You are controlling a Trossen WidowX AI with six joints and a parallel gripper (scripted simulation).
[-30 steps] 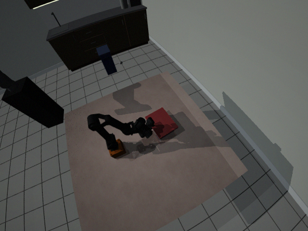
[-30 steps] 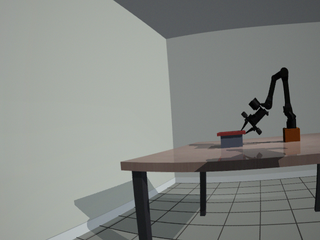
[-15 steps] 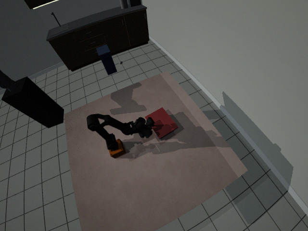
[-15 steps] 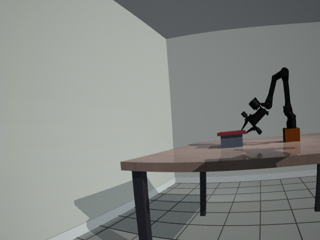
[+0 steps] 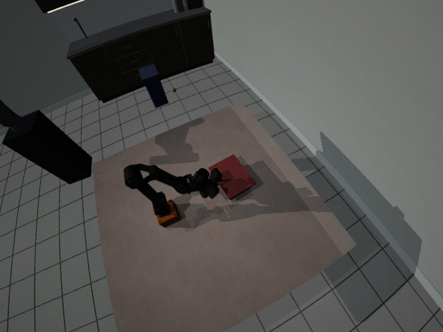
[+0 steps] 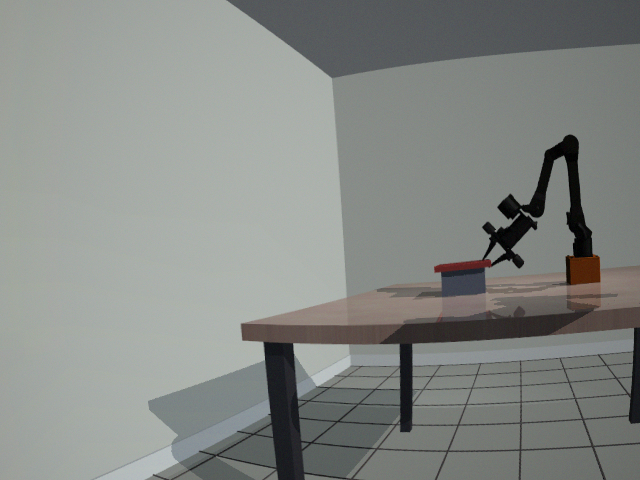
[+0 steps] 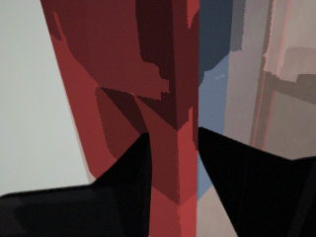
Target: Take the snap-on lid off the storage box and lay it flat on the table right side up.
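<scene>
Lid on storage box, box on table, arm's base well apart

Red lid edge pinched in the black tool, blue box alongside.

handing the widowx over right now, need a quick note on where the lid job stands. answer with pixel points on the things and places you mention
Gripper (image 5: pixel 220 181) (image 6: pixel 487 262) (image 7: pixel 172 136): shut on the near edge of the red lid (image 5: pixel 239 176) (image 6: pixel 461 266) (image 7: pixel 188 170), one finger above the rim and one below.
Box (image 6: pixel 463 281) (image 7: pixel 213 94): blue, standing on the table (image 5: pixel 228 261) (image 6: pixel 330 333), with the lid on top of it.
Done: lid edge gripped.
Left: free the lid without moving the box, lay it flat on the table right side up, let go.
Can't tell: whether any of the snap fit has loosened.
</scene>
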